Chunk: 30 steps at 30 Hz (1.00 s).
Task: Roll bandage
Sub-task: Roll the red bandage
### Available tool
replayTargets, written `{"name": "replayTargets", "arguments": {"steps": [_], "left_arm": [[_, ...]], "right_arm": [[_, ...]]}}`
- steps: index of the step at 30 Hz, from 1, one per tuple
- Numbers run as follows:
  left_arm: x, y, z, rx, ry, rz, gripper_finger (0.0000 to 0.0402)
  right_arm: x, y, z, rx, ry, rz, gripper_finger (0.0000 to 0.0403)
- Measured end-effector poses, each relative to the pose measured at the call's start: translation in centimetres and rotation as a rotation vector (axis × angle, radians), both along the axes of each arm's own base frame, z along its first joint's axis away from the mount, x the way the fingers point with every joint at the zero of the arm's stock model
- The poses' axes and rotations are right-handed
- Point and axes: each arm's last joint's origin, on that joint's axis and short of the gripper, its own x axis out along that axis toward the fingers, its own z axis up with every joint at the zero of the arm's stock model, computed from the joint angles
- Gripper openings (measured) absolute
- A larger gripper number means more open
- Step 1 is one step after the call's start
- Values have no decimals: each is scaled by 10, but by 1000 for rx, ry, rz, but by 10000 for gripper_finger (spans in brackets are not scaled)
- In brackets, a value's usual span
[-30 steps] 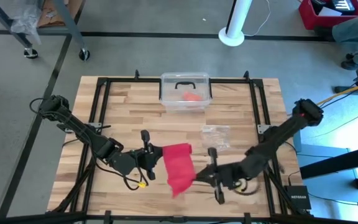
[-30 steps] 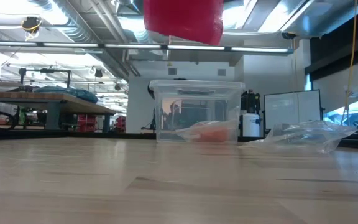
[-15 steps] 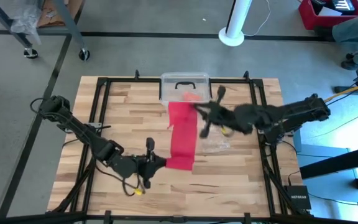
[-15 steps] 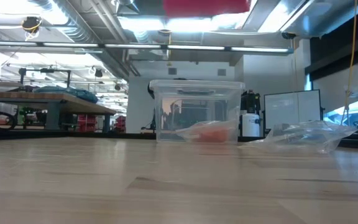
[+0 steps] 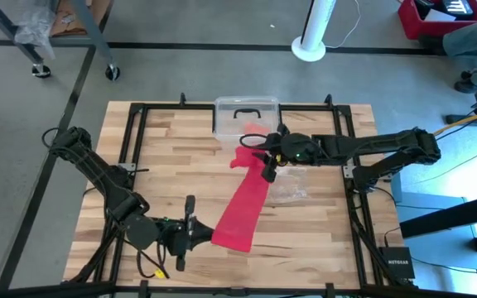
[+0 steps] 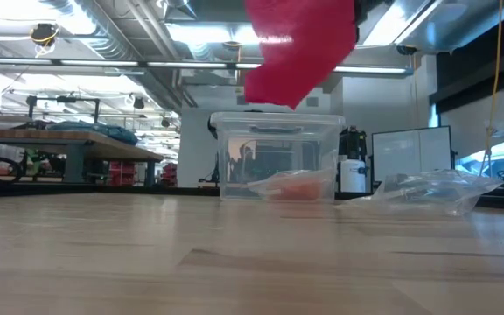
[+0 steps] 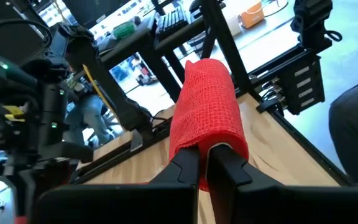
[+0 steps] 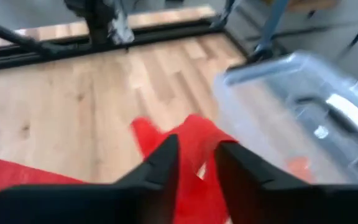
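Red cloth — the bandage (image 5: 245, 199) — stretches from clear bin (image 5: 247, 122) toward the near left, beside plastic bag (image 5: 288, 184); left end effector (image 5: 191, 234) clamps one end, right end effector (image 5: 265, 157) parted.

A light butcher-block surface (image 5: 172, 157) stands on a grey concrete floor (image 5: 23, 157) crossed by dark tape lines (image 5: 73, 99). Beyond its far edge rises a white column on a round base (image 5: 311, 41); a red bin (image 5: 437, 18) sits off the far right corner, and a metal cart leg with a caster (image 5: 111, 73) off the far left. At table height the room opens into a workshop — long ceiling lights (image 6: 234, 66), exposed ducts (image 6: 103, 31), a cluttered workbench (image 6: 68, 140).
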Motion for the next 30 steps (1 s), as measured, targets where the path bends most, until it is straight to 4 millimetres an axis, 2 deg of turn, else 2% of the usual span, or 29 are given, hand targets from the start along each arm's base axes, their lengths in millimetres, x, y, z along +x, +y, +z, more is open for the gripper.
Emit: {"name": "replayTargets", "arguments": {"steps": [3,8,11,16,19,22,25,28,30], "left_arm": [[0,0,0,-2,2,3,4],[1,2,0,-12,1,11,4],[1,2,0,-25,1,14,4],[1,2,0,-38,-3,21,4],[1,1,2,-63,-16,23,4],[-1,2,6,-79,-42,66,4],[-3,3,9,-93,-74,139,4],[-3,4,10,-105,-95,195,4],[-1,7,11,-126,-100,211,4]], "right_arm": [[-2,1,0,32,38,8,176],[-10,4,32,126,41,113,256],[-15,6,49,168,65,151,284],[-23,10,57,226,123,162,302],[-26,27,55,203,154,214,303],[-30,57,56,98,144,269,303],[-35,92,53,-24,59,305,303],[-43,121,40,-99,-63,337,303],[-46,135,22,-107,-111,370,303]]}}
